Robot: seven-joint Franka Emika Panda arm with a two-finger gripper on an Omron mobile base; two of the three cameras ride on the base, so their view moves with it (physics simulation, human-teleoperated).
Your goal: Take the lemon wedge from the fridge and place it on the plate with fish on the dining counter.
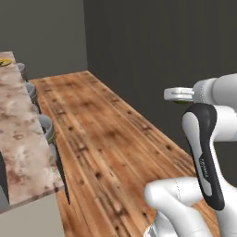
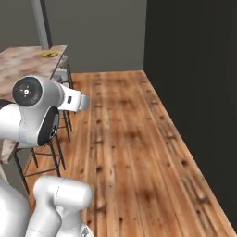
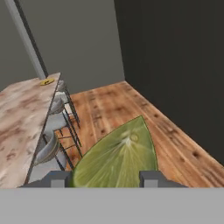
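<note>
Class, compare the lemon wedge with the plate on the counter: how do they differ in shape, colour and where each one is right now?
The lemon wedge is a pointed leaf-like piece, while the plate with fish is round and flat. The wedge is greenish-yellow with pale veins; the plate is brighter yellow. The wedge sits between the fingers above the wooden floor, whereas the plate rests at the far end of the dining counter. Both are yellowish.

A long dining counter with a mottled reddish-brown and cream stone top (image 3: pixel 22 118) runs along the frame's left, a small round yellow plate (image 3: pixel 46 81) resting near its far end, above a wooden plank floor (image 1: pixel 106 139).
</note>
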